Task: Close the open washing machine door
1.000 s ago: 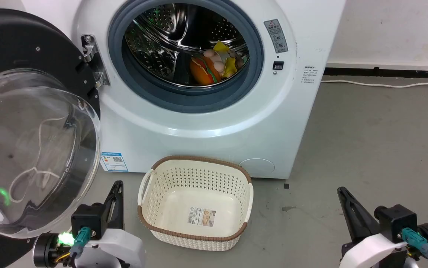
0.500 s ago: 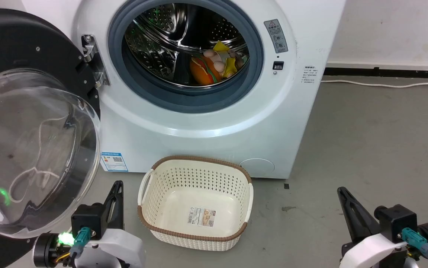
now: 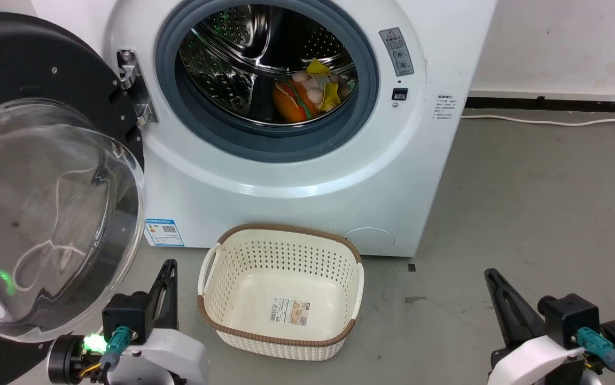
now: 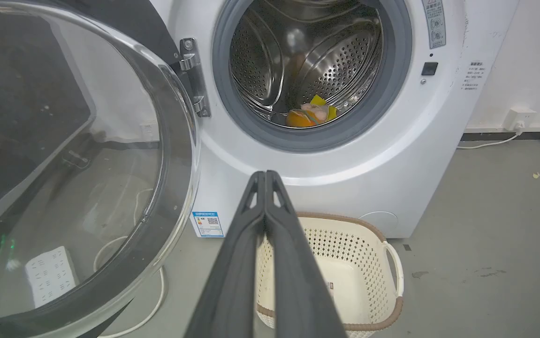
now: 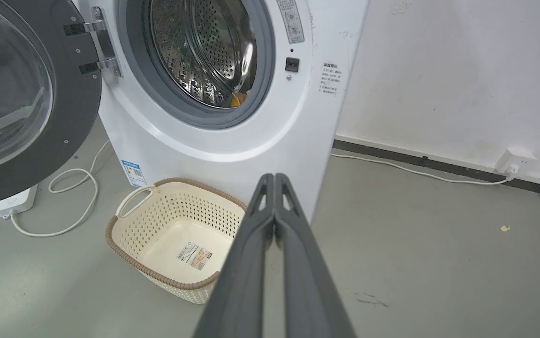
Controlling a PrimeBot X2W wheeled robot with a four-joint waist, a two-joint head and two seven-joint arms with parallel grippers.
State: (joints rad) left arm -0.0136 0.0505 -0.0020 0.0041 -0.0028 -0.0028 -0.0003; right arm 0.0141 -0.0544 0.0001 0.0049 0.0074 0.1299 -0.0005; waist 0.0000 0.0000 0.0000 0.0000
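The washing machine door (image 3: pixel 45 187) stands wide open — nothing touches it.
It hangs swung out at the left of the head view, glass bowl (image 3: pixel 45 230) toward us; our left gripper (image 4: pixel 265 174) and right gripper (image 5: pixel 274 176) sit low, fingers pressed together on nothing. We see risks — a push on the curved glass could skid off, a rising left arm could knock the bowl's underside, and a soft swing may leave it ajar.

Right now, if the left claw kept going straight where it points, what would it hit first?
The left claw would probably hit the washing machine's white front just under the drum opening, passing over the basket; depth unclear.
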